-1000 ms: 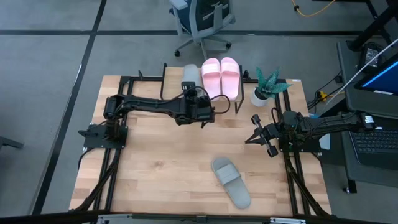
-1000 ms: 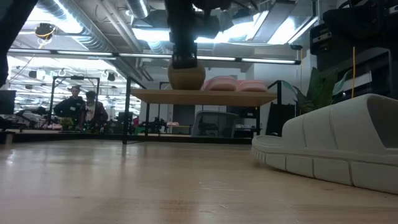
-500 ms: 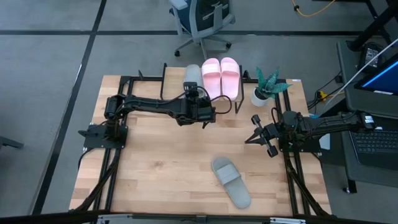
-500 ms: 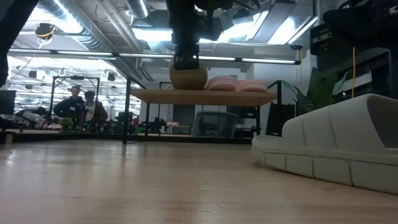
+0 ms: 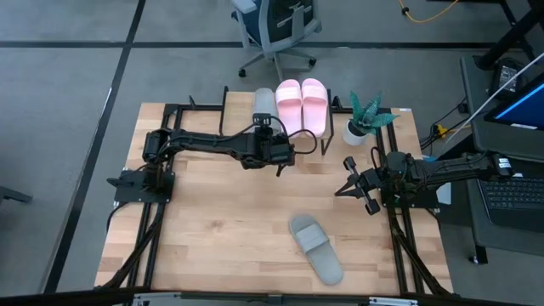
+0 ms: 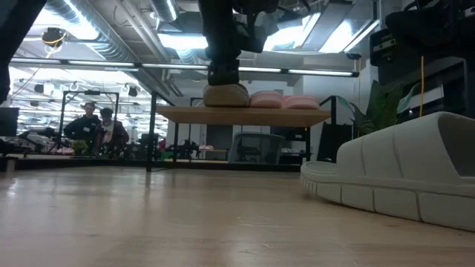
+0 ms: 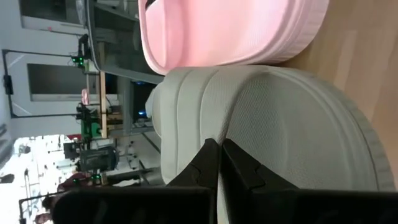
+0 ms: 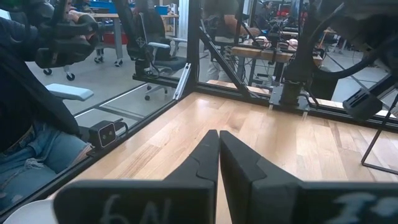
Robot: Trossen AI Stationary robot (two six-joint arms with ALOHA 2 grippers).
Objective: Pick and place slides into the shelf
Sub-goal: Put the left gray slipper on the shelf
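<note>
The left arm reaches across to the shelf [image 5: 321, 127], its left gripper [image 5: 265, 127] pinched on a grey-green slide [image 5: 263, 102] beside the pink slides [image 5: 301, 104]. The right gripper [image 5: 355, 185] hovers at the table's right side, fingers together, empty.

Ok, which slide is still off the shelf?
The grey-green slide lying alone on the table's near side. The two pink slides and the other grey-green slide are on the shelf.

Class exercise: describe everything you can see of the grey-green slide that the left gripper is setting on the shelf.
The grey-green slide is soft-looking foam, with a ribbed wide strap and finely textured surface in the left wrist view. It lies flat on the shelf's light wooden top board, just left of the pink slides and touching the nearer one. The left gripper is shut on its strap.
</note>
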